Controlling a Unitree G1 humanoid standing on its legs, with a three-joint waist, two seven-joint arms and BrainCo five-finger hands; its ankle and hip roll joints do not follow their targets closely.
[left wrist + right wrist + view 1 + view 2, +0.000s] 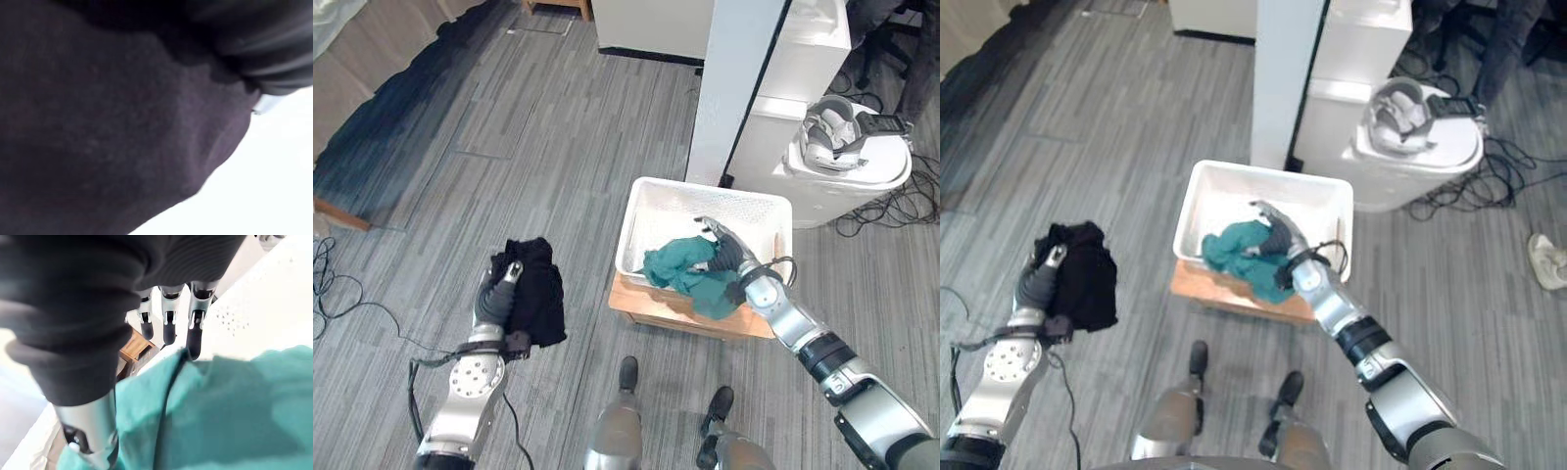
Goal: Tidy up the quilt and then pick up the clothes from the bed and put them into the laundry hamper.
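while half over its rim, teal garment [690, 272] in white hamper [658, 201], right hand [726, 247] slack

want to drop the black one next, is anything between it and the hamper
Nothing visible does. The black garment hangs from the left hand over bare floor left of the white hamper, whose open top holds the teal garment under the right hand.

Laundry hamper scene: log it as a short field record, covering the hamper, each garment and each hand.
hamper: white laundry hamper on a low wooden stand
teal garment: teal garment draped over the hamper's near rim
right hand: right hand over the teal garment, fingers straight
black garment: black garment held above the floor
left hand: left hand curled round the black garment
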